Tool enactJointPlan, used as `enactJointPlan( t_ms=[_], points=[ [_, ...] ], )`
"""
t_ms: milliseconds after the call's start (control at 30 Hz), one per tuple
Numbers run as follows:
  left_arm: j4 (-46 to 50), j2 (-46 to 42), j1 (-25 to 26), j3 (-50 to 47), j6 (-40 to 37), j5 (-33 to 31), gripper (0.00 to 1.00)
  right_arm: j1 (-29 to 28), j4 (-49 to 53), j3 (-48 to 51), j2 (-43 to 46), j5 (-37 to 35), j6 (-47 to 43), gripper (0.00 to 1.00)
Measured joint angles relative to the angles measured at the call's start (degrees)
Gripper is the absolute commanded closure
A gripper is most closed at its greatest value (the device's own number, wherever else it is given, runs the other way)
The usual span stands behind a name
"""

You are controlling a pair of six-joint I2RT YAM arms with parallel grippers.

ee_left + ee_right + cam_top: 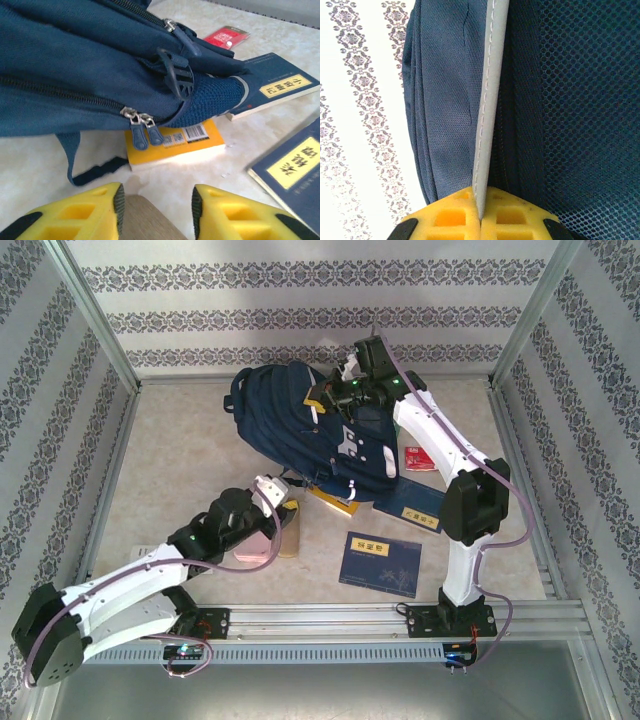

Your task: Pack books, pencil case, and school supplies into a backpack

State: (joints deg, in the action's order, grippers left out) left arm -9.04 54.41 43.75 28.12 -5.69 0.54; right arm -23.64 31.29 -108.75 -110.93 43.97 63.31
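**One backpack, three books, two hands**

Your one backpack (300,425) lies toward 12 o'clock on the desk (180,470). Two navy books (380,565) sit at its 5 o'clock, and one orange book (170,147) is tucked beneath it. Your right hand (481,210) is pinched tight on its grey trim (487,100). Your left hand (157,197) stands part-open astride one tan case (145,222).

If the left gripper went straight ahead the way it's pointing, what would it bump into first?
Probably the orange-yellow book sticking out from under the backpack. A tan thing sits low between the fingers of the left gripper; past it is a strip of bare table, then the book. Depth is hard to judge.
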Motion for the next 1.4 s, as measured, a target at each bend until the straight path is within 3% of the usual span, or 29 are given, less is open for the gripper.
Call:
enactJointPlan(
  t_ms=[133,333,433,633,1033,1400],
  points=[
    [-8.81,0.90,0.07,-5.60,-5.95,-1.51,0.47,-0.94,-1.18,0.31,0.02,-0.02,0.46,1.00],
    [-14.82,4.46,0.09,-6.05,-9.01,-2.27,0.42,-2.14,-4.15,2.97,0.46,0.15,1.97,1.00],
    [-16.98,5.40,0.09,-6.40,-9.20,-2.36,0.44,-2.40,-5.16,3.91,0.52,0.42,2.84,1.00],
    [-19.21,9.42,0.07,-6.67,-9.51,-2.95,0.59,-2.38,-7.04,4.31,0.55,0.66,4.07,1.00],
    [-27.04,16.90,0.04,-7.74,-6.93,-7.43,0.58,-2.40,-8.04,4.39,0.55,0.66,5.44,1.00],
    [-31.23,21.66,-1.44,-6.97,-4.94,-9.81,0.63,-2.89,-9.25,5.88,0.76,0.94,5.60,1.00]
  ],
)
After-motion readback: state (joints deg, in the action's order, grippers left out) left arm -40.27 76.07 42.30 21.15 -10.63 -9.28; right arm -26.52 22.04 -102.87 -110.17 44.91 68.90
